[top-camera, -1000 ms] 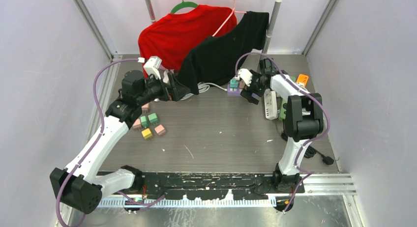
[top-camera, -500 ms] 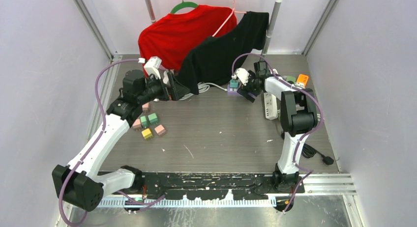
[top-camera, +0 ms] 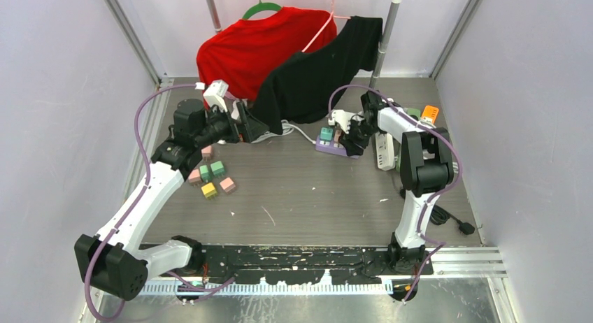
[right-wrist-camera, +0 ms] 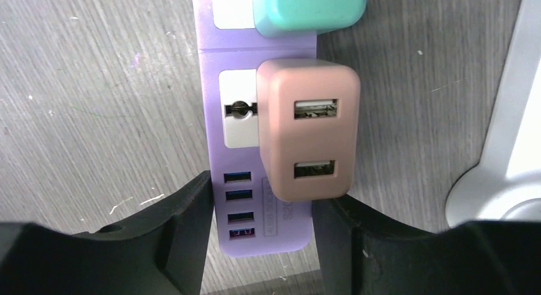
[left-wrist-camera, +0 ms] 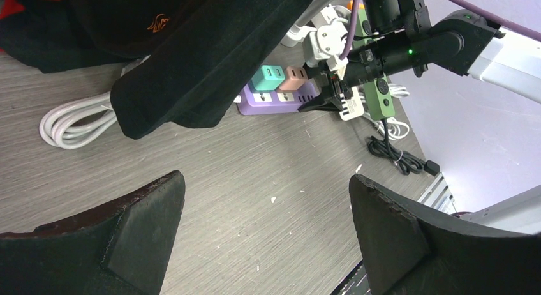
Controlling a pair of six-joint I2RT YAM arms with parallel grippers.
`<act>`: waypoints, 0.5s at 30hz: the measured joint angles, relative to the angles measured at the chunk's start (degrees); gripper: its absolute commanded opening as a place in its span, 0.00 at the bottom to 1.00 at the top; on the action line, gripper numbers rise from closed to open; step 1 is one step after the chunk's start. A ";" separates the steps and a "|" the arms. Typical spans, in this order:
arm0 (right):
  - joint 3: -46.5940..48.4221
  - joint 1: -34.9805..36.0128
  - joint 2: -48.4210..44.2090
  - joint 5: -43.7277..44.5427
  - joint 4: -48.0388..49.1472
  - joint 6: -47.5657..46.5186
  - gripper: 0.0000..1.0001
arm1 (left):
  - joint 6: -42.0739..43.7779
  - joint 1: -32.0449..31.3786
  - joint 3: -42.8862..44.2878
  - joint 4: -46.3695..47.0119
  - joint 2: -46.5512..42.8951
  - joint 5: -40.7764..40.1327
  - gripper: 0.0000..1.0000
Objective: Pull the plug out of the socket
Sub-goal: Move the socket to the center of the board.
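Note:
A purple socket strip (top-camera: pixel 323 147) lies on the table at the back, right of centre. A teal plug (top-camera: pixel 326 133) and a pink plug (top-camera: pixel 336 135) sit in it side by side. In the right wrist view the pink plug (right-wrist-camera: pixel 308 129) sits just ahead of the fingers, with the teal plug (right-wrist-camera: pixel 309 7) beyond it. My right gripper (right-wrist-camera: pixel 261 244) is shut on the USB end of the purple strip (right-wrist-camera: pixel 284 225), one finger against each long side. My left gripper (left-wrist-camera: pixel 268 199) hangs open over bare table, well left of the strip (left-wrist-camera: pixel 268 105).
A black shirt (top-camera: pixel 315 71) and a red shirt (top-camera: pixel 252 47) hang just behind the strip. A white power strip (top-camera: pixel 383 148) lies right of it. Several coloured cubes (top-camera: pixel 210 176) lie at the left. A coiled white cable (left-wrist-camera: pixel 70 119) and a black cable (top-camera: pixel 454 221) lie on the table.
My right gripper has moved left and down to the purple strip, and its jaws have closed from wide open onto the strip's end. The strip has shifted slightly nearer. The left arm barely moved.

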 measured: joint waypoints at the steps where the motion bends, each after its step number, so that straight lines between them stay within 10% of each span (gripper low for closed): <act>1: -0.39 0.00 -0.26 -0.13 -0.13 0.07 0.59 | 0.00 0.00 0.00 0.00 0.00 0.04 0.98; 15: -8.59 1.73 -5.97 -6.32 -5.62 -14.01 0.20 | -0.02 0.94 -0.15 0.28 0.24 1.05 0.97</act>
